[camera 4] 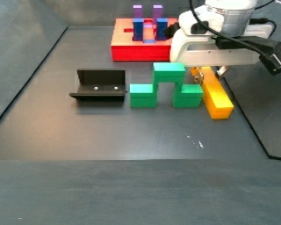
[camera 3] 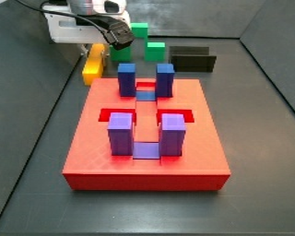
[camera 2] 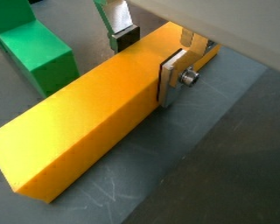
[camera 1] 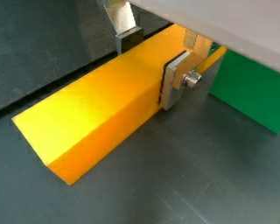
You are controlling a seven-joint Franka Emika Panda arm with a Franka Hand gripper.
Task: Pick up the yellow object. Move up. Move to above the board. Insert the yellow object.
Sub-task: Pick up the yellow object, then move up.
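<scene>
In a side view, the fixture stood left, the green stepped block beside it. The yellow object, lying on the bench, was clenched by the pincer. The board lay far behind.

The yellow object looked like smooth plastic with a light satin shine and sharp, clean edges. The gripper was down at this bar, and its fingers were flat plates of brushed silver metal, with a bright metal screw and dark matt pads. The green block seemed matt plastic. The surface was dark grey, dull, with fine scratches. In a side view the board looked like smooth, matt red plastic.
</scene>
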